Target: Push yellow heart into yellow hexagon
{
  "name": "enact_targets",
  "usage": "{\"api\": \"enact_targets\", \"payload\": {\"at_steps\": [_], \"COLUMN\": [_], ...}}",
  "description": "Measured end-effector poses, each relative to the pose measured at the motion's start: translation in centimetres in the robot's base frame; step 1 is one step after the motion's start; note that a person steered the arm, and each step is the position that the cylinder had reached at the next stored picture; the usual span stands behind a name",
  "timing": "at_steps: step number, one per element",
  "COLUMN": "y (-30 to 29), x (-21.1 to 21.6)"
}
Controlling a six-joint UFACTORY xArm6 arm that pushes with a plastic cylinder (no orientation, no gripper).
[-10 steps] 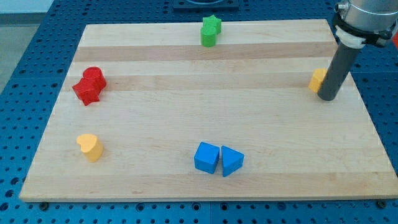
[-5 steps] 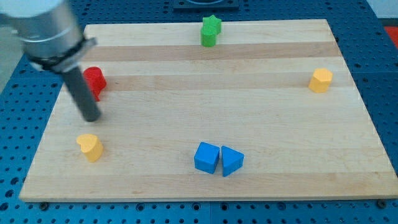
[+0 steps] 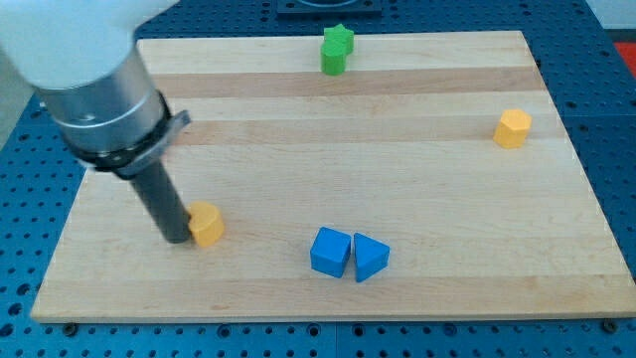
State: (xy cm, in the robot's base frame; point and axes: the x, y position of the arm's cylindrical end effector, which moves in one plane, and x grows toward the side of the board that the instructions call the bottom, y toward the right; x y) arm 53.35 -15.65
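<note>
The yellow heart (image 3: pixel 207 225) lies on the wooden board (image 3: pixel 397 189) at the lower left of the middle. My tip (image 3: pixel 176 239) stands right against the heart's left side, touching it. The yellow hexagon (image 3: pixel 513 129) sits far off near the board's right edge, in the upper half. The arm's wide grey body covers the board's upper left part.
A blue cube (image 3: pixel 330 252) and a blue triangular block (image 3: pixel 369 258) sit side by side at the bottom middle. A green star (image 3: pixel 337 48) stands at the top middle. The red blocks seen earlier at the left are hidden behind the arm.
My tip crossed from the yellow hexagon at the right to the left side, then moved in against the yellow heart's left side. The heart has slid to the right by about a block and a half.
</note>
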Motion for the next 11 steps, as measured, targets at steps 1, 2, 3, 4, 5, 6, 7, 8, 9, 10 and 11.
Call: {"api": "enact_targets", "payload": {"at_steps": [1, 2, 3, 4, 5, 6, 7, 8, 9, 10, 11], "y": [3.4, 8.8, 12.6, 16.7, 20.3, 23.0, 25.2, 27.1, 30.3, 31.9, 32.1], "x": [-1.3, -1.8, -1.8, -1.8, -1.7, -1.1, 0.3, 0.4, 0.3, -0.8, -3.2]}}
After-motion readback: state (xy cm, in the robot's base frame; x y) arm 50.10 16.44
